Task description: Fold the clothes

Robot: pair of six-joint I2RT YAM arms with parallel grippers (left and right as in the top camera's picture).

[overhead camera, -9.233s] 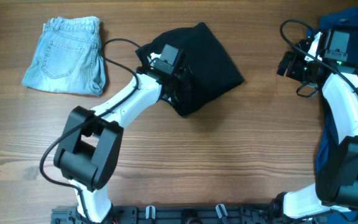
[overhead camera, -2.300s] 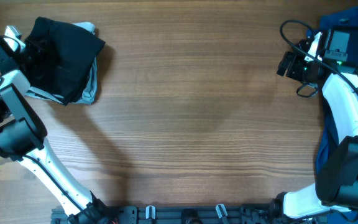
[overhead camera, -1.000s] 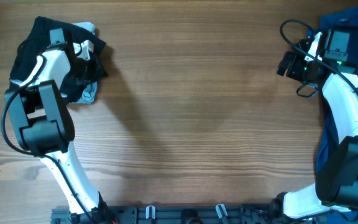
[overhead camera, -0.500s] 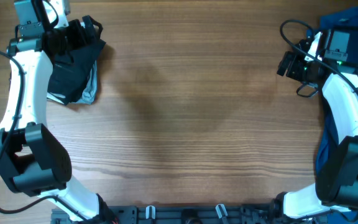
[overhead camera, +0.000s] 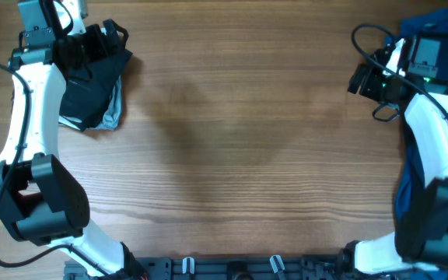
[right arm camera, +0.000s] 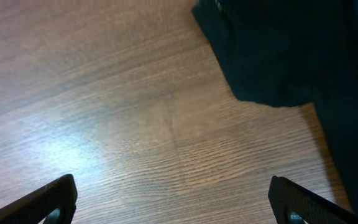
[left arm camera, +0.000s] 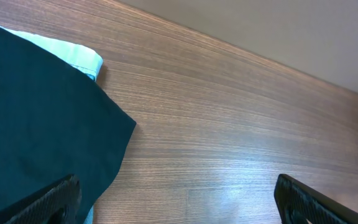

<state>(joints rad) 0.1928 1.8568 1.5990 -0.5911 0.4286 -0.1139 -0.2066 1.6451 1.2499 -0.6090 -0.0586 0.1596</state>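
Left hand spread, empty, above black garment stacked on denim shorts, far left of counter: judged the finished pile. Right hand spread, empty, beside dark-blue clothes at far right, likely awaiting folding

The black garment is no longer in the middle of the table in the left gripper's grasp. It now lies on the light-blue denim shorts, which earlier lay uncovered and now show only as a pale edge beside the black cloth. The gripper, partly closed earlier, now has its fingers wide apart with nothing between them. One finger is over the black cloth, the other over bare wood. The left arm, earlier bent toward the centre, now stretches along the table's side.
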